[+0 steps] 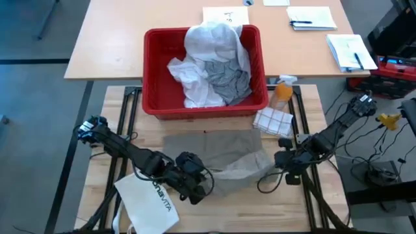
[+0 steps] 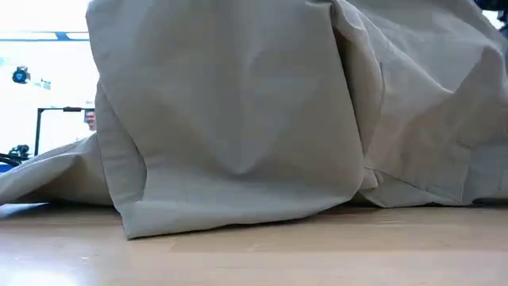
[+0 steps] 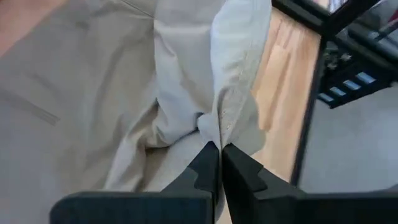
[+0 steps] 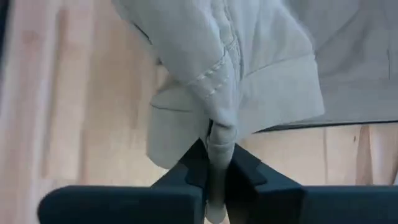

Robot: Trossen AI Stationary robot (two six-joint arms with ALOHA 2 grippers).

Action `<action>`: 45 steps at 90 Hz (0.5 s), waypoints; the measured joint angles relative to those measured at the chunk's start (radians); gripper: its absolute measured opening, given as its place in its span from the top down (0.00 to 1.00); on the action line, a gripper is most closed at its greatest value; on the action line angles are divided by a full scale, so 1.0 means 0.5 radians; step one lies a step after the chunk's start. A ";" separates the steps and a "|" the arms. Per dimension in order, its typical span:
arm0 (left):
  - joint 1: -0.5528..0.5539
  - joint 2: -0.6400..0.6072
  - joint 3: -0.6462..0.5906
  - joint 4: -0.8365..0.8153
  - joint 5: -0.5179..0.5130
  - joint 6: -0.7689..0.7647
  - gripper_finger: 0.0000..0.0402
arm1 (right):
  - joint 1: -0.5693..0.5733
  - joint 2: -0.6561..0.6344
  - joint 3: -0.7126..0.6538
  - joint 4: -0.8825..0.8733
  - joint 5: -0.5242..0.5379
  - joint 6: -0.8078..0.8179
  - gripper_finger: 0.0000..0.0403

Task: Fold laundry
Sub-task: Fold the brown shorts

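I have the soft khaki-tan garment [image 1: 221,155] spread on the wooden table [image 1: 117,104] in front of the red plastic basket [image 1: 156,65], with both grippers at its near edge. My left gripper [image 3: 219,148] is clenched on a bunched fold of that cloth, and my right gripper [image 4: 214,152] is likewise pinched tight on a stitched hem of it; only the wrist views show those grips. From overhead I see the left gripper [image 1: 195,184] at the garment's near-left part and the right gripper [image 1: 284,160] at its right edge, plus the grey T-shirt [image 1: 229,77] and large white button-front shirt [image 1: 211,40] heaped in the basket. The low view is almost filled by the tan cloth [image 2: 238,111] hanging in folds to the tabletop.
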 joint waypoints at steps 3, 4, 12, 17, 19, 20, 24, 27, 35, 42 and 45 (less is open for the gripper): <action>0.000 -0.012 0.011 -0.002 0.001 -0.034 1.00 | 0.000 -0.001 0.033 -0.001 0.000 0.005 0.96; 0.000 -0.014 0.017 -0.002 0.001 -0.042 1.00 | 0.000 -0.001 0.044 -0.001 0.000 0.005 0.96; 0.000 -0.046 0.038 -0.007 0.005 -0.070 1.00 | 0.000 0.003 0.129 -0.004 -0.026 -0.050 0.99; 0.000 -0.060 0.038 -0.020 0.040 -0.121 1.00 | 0.000 0.005 0.175 -0.020 -0.074 -0.088 0.99; 0.000 -0.069 0.038 -0.029 0.071 -0.149 1.00 | 0.000 0.005 0.192 -0.036 -0.083 -0.092 0.98; 0.000 -0.073 0.038 -0.037 0.088 -0.165 1.00 | 0.000 0.005 0.201 -0.047 -0.084 -0.093 0.98; 0.005 -0.088 0.038 -0.081 0.158 -0.232 1.00 | 0.000 0.005 0.241 -0.094 -0.086 -0.093 0.98; 0.008 -0.106 0.038 -0.100 0.201 -0.269 1.00 | 0.000 0.005 0.271 -0.119 -0.084 -0.093 0.98; 0.008 -0.156 0.038 -0.154 0.223 -0.327 1.00 | 0.000 0.004 0.336 -0.184 -0.083 -0.093 0.99; 0.008 -0.199 0.038 -0.200 0.221 -0.360 1.00 | 0.000 0.004 0.377 -0.224 -0.081 -0.098 0.99; 0.012 -0.219 0.038 -0.214 0.220 -0.369 1.00 | 0.000 0.005 0.379 -0.227 -0.081 -0.109 0.99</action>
